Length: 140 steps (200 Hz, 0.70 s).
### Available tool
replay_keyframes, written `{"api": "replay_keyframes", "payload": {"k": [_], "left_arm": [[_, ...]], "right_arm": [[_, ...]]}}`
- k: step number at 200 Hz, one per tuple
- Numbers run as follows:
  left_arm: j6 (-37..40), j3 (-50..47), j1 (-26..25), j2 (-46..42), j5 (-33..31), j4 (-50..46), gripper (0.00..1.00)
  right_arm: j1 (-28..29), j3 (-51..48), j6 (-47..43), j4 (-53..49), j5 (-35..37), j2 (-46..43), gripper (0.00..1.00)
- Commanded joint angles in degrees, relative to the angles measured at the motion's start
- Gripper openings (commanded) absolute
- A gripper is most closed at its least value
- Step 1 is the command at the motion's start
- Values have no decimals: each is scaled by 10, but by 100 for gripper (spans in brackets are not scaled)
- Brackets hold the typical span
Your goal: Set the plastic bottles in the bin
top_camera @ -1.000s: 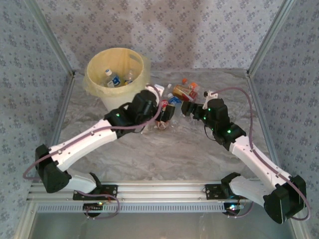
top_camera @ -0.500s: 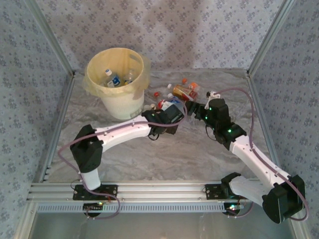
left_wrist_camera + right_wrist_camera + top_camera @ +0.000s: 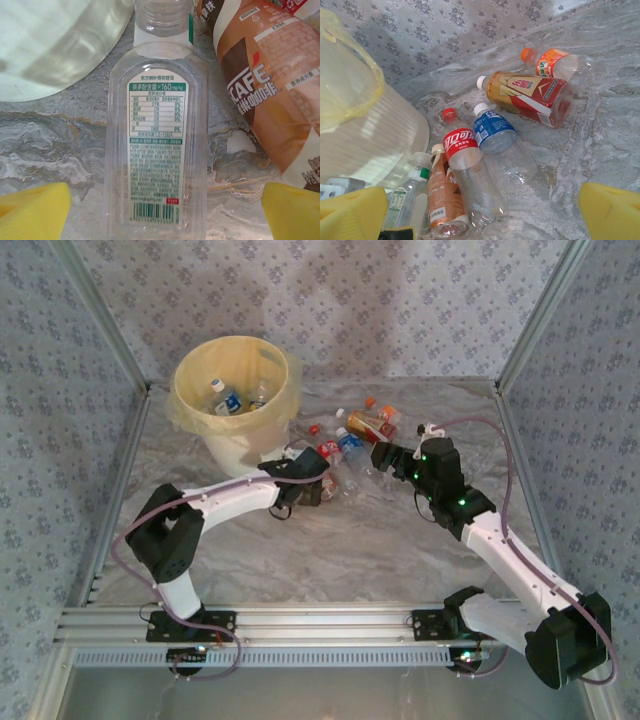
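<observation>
Left wrist cam: left gripper (image 3: pixel 160 215) is released, its yellow pads (image 3: pixel 30 212) wide apart on both sides of the base end of a clear uncapped bottle (image 3: pixel 156 150) w/ white-green label. It lies flat on the worktop (image 3: pixel 60 140), neck toward the bin (image 3: pixel 50 45). Nothing is grasped yet.

Risk 1: a brown coffee bottle (image 3: pixel 270 100) lies just beside it, so the pad on that side can land on it or pinch both, and one drops on the way.

Risk 2: a grip so near the base, on thin slick plastic w/o cap, can crush the wall or let the bottle squirt out.

Risk 3: the bin wall is close, so a low lift may hit the rim or drag the liner bag (image 3: pixel 355 70).

Right wrist cam: right gripper (image 3: pixel 480 215) is also open and empty. It faces the same pile near the far edge of the worktop, beside the bin in the far left corner:
- red-label cola bottle (image 3: pixel 465 150)
- blue-label bottle (image 3: pixel 492 132)
- gold-red bottle (image 3: pixel 530 95)
- orange-cap bottle (image 3: pixel 555 62)

Both arms reach into one small zone, so they can collide. Top view: some bottles (image 3: pixel 225 398) already lie inside the bin.
</observation>
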Motion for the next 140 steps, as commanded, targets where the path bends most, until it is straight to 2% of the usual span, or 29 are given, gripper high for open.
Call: {"api": "replay_keyframes", "payload": {"k": [1,39,140], "left_arm": [[4,-15,16,-7,27,50,98],[23,-21,45,16,76,96,97],[44,50,26,109,49,75,83]], "right_arm": [[-5,-5,9,-14,-2,-2,100],[-7,-6,13,-16,0,-2,100],[-11,-5,20,-16,-6,7,100]]}}
